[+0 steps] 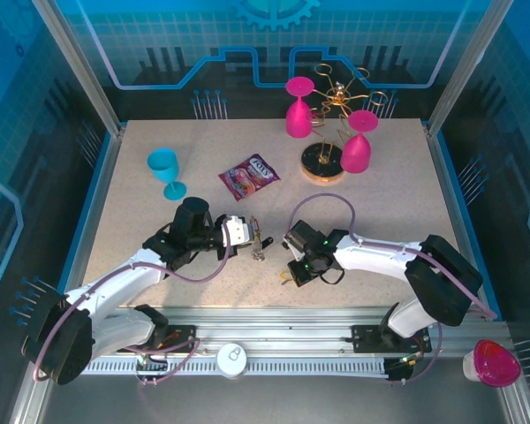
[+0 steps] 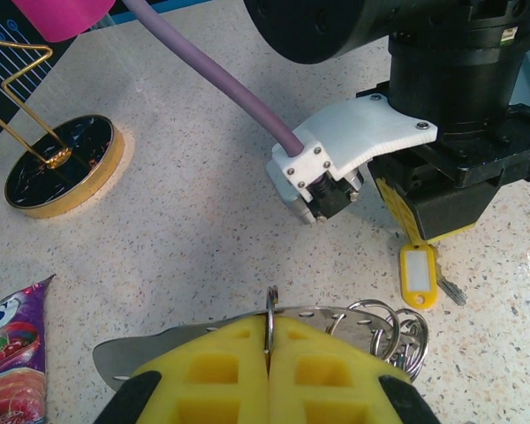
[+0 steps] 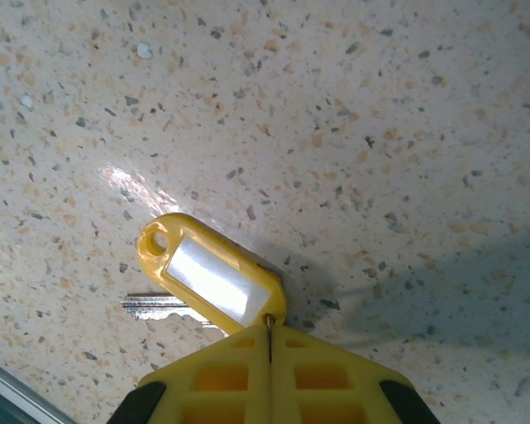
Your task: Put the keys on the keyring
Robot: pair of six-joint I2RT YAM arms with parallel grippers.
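My left gripper (image 2: 270, 329) is shut on a thin steel ring of the keyring (image 2: 380, 322), a perforated metal strip with several split rings bunched to the right of the fingers. In the top view this gripper (image 1: 250, 235) holds the keyring (image 1: 260, 247) at table centre. My right gripper (image 3: 270, 331) is shut on the small wire loop of a yellow key tag (image 3: 214, 274), and a silver key blade (image 3: 155, 306) pokes out from under the tag's left side. From the left wrist view the tag (image 2: 418, 276) hangs below the right gripper (image 2: 428, 221), just beyond the keyring. Whether the tag touches the table I cannot tell.
A purple snack packet (image 1: 248, 175) lies behind the grippers, with a blue glass (image 1: 165, 168) to its left. The gold rack's round base (image 1: 322, 164) stands at the back right with two pink glasses (image 1: 357, 146) on the rack. The right arm's purple cable (image 2: 221, 75) crosses above the table.
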